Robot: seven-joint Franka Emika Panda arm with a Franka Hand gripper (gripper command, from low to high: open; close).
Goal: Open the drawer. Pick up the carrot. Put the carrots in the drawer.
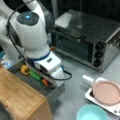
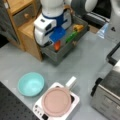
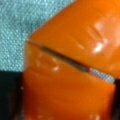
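The gripper (image 2: 58, 43) is down inside the open drawer (image 2: 63, 52), its jaws hidden behind the arm's white body in both front views; they pinch the carrot (image 2: 57, 45). The wrist view shows what the others do not: the carrot (image 3: 72, 62) fills nearly the whole picture, glossy bright orange with a thin dark seam running across it, and grey drawer floor (image 3: 20, 25) behind it at the upper left. In both front views only a small orange stub shows, held in the drawer by the gripper (image 1: 48, 78), carrot (image 1: 45, 82). Beside it in the drawer (image 1: 56, 91) lie a long green vegetable (image 1: 35, 74) and a yellow-orange bell pepper (image 1: 25, 70). The drawer stands pulled out from the wooden-topped cabinet (image 1: 20, 97). On the grey bench (image 2: 82, 62) stand a silver toaster oven (image 1: 87, 40), a teal bowl (image 2: 31, 83) and a pink pan (image 2: 57, 101) on a white hob (image 2: 75, 100).
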